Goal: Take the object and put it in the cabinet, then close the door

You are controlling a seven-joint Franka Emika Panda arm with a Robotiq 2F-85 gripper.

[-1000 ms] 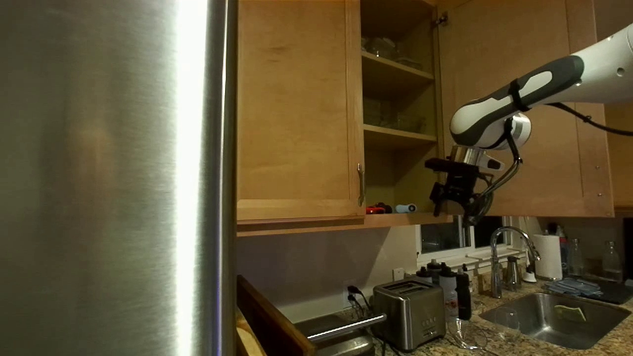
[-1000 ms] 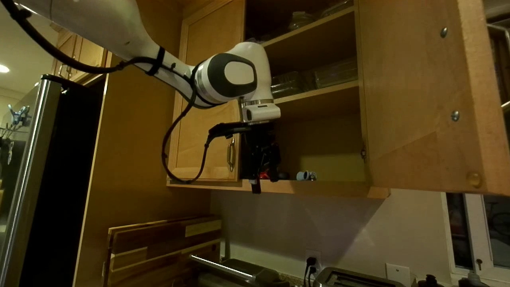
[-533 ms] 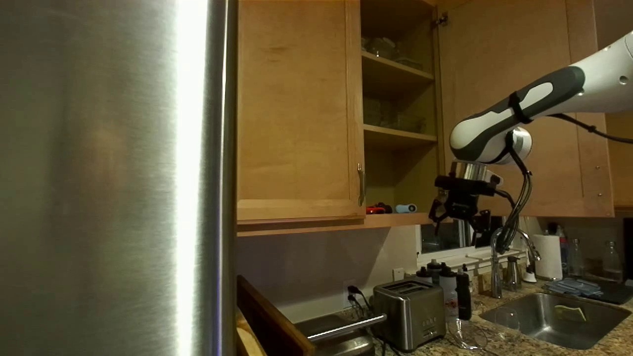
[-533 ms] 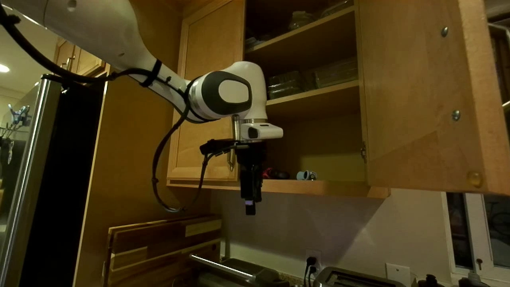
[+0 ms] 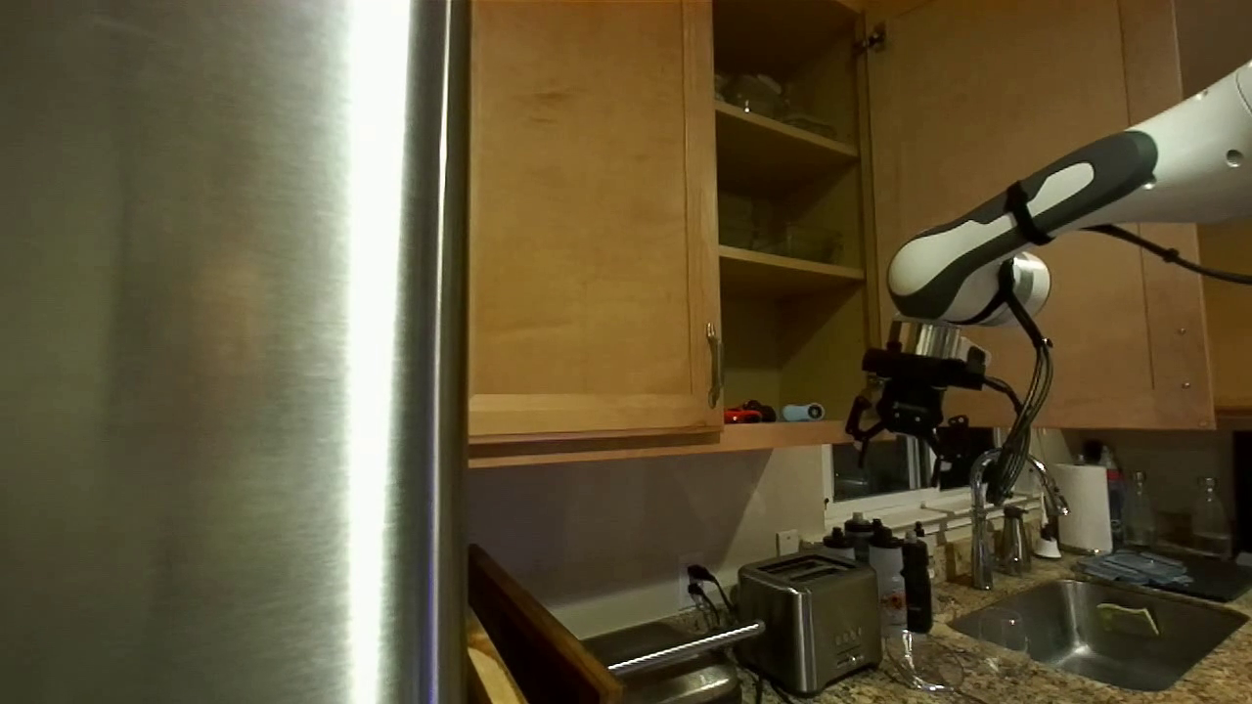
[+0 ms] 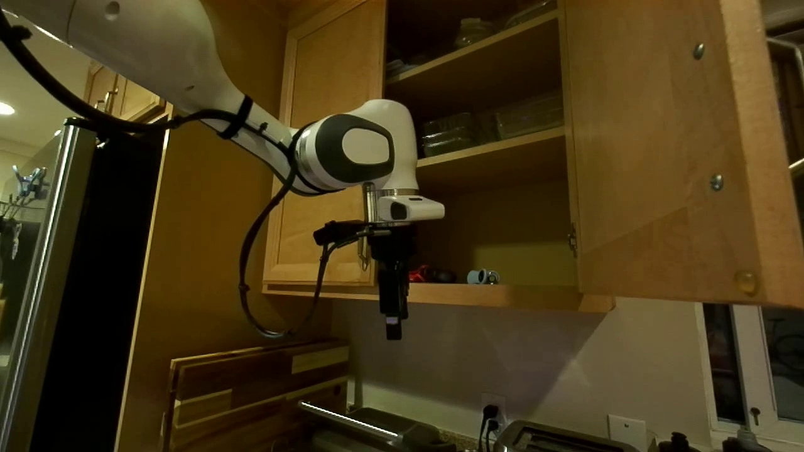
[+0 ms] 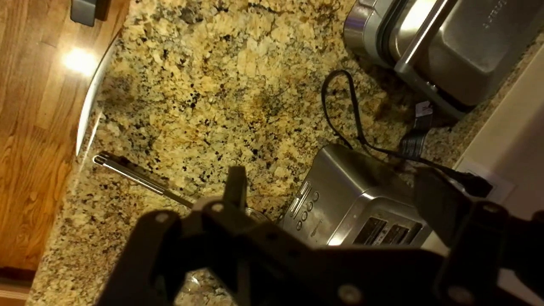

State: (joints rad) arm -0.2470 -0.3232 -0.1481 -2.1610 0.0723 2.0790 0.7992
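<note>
This is a kitchen. At the lower right of an exterior view, a steel sink (image 5: 1184, 640) is set in a speckled stone counter (image 5: 988, 677), a curved faucet (image 5: 980, 548) beside it and a white paper roll (image 5: 1084, 508) behind. A metal toaster (image 5: 812, 626) stands further left, bottles (image 5: 887, 577) beside it. Above hangs a honey-coloured wooden cabinet (image 5: 797, 342), clear containers (image 6: 450, 132) on its shelves (image 6: 496, 147).

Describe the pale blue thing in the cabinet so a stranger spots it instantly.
Find the wooden cabinet whose right door stands open. On its lowest level, at the front, lies a short cylinder, pale blue, unlike the red and black things to its left.
</note>
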